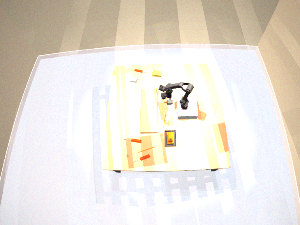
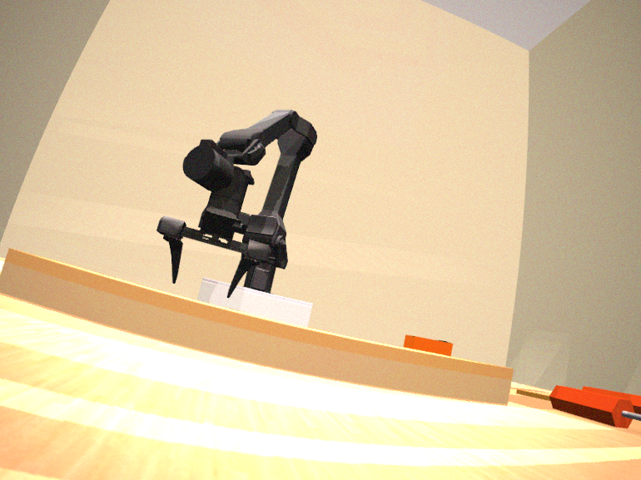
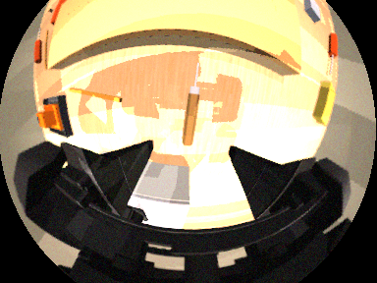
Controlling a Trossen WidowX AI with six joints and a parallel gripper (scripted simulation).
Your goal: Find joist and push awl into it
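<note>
The stud finder (image 1: 170, 137) (image 2: 427, 345) (image 3: 51, 118), orange and yellow, lies in the dark tray (image 1: 165, 138) (image 3: 66, 123). The pale floor panel (image 1: 149, 110) (image 2: 240, 336) (image 3: 172, 10) lies left of the arm in the top view; no hole can be made out in it. The awl (image 3: 191, 115) lies flat between panel and arm base, its brown handle toward the gripper and its thin shaft toward the panel. In the top view the gripper partly hides it. My gripper (image 2: 201, 289) (image 3: 192, 146) is open and empty, pointing down above the awl's handle end.
A thin yellow stick (image 1: 164, 119) (image 3: 95, 94) lies between awl and tray. Red-handled tools (image 1: 136, 140) (image 1: 145, 157) and another stick (image 1: 146, 149) lie beyond the panel's near end. A yellow block (image 1: 157, 73) (image 3: 324, 102), grey block (image 1: 133, 80) (image 3: 311, 8) and red-handled tool (image 1: 138, 70) lie at the far end.
</note>
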